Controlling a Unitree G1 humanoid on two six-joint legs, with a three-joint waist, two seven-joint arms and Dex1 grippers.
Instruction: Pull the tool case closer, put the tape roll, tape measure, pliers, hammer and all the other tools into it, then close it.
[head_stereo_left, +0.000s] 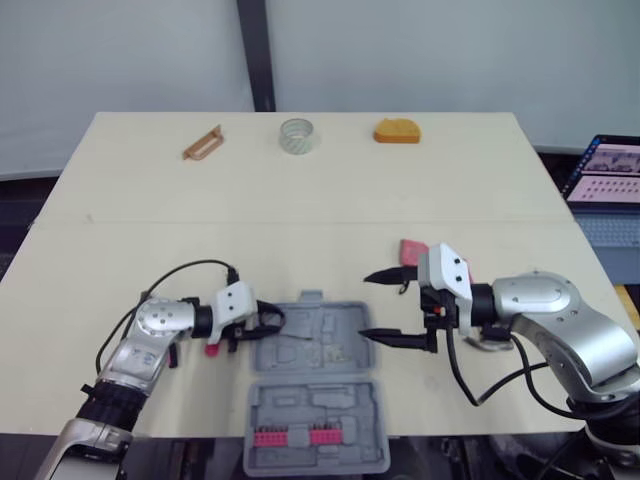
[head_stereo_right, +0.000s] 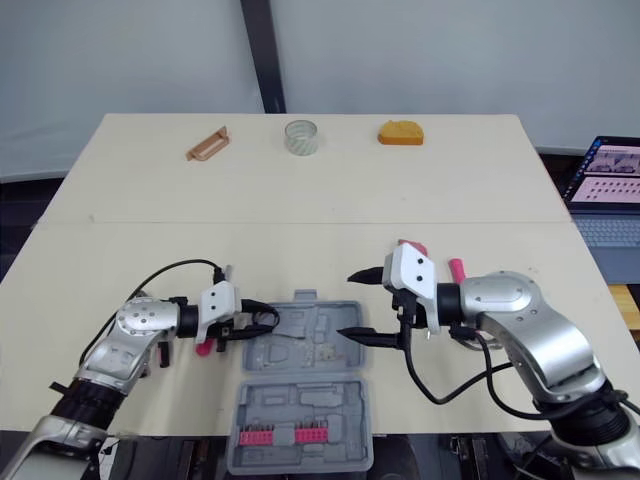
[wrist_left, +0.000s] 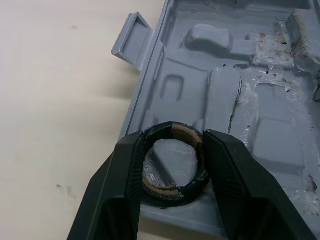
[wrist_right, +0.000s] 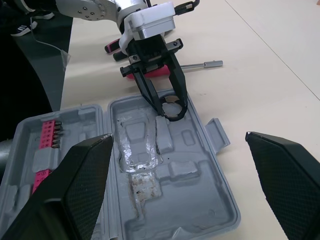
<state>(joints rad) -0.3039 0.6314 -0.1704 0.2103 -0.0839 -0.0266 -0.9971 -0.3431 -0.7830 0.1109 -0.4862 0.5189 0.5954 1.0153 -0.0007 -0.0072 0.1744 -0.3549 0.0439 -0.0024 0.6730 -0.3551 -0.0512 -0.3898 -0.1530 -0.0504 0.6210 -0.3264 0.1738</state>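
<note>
Left pincer (head_stereo_left: 268, 321) clamps the black tape roll (wrist_left: 175, 128) at the rim of the open tool case (head_stereo_left: 300, 350); right pincer (head_stereo_left: 365, 305) gapes wide.
Head views: the case lies between the two pincers. A pale tape roll (head_stereo_left: 297, 135) and an orange block (head_stereo_left: 397, 131) sit well beyond them, and a pink-handled tool (head_stereo_left: 412, 247) lies just behind the right one. Left wrist view: both fingers (wrist_left: 125, 185) press the roll's sides, with the case's moulded tray just past the tips. Right wrist view: its fingers (wrist_right: 75, 185) stand far apart with the tray between them, and the left pincer faces it across the case.
</note>
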